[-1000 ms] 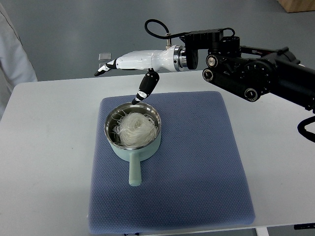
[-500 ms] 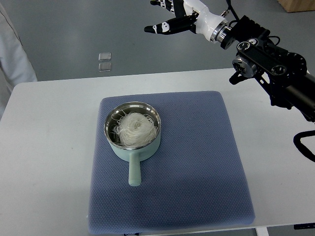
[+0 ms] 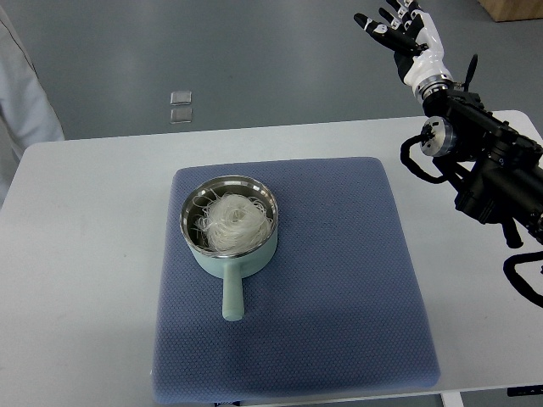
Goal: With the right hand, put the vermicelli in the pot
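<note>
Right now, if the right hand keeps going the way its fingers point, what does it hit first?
Nothing visible. The right hand is open, raised at the top right, pointing up and away from the table, past its far edge. That way looks free as far as the frame shows, though depth is unclear. The pot lies behind it.

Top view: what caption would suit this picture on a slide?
Vermicelli sits in the pot on a blue mat; the right hand is raised, open.

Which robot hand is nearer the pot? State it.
Right. The right robot hand is raised far up and to the right of the pot, fingers spread, holding nothing. The left robot hand is out of view.
</note>
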{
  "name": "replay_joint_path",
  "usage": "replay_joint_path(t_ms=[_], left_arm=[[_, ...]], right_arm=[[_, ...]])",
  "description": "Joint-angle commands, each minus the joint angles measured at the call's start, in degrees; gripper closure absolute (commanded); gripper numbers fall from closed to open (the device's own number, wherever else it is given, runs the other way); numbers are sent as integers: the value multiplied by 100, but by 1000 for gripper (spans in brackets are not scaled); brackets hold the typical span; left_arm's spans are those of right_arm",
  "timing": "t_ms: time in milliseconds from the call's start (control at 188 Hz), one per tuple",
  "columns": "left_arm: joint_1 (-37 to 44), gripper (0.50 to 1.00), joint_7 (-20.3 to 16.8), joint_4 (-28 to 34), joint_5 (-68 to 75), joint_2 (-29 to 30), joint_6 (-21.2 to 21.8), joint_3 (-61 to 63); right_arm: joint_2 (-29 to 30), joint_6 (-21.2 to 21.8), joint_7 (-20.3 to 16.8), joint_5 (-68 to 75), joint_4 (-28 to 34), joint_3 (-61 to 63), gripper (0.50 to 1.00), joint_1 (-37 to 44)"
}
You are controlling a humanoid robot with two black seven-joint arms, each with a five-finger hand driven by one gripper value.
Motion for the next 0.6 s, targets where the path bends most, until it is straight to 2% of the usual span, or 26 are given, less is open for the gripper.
replay_joint_path(t_ms=[0,223,596], left_arm=[[0,500,0,0,0,0,-5,1],[0,500,0,0,0,0,-5,1],[0,500,0,0,0,0,-5,1]], right_arm=[[-48,26,-16,321,-40,-2,574,-167],[-48,474,-51,260,-75,-99,574,-588],[-22,395,45,260,-137,-28,572,-835]])
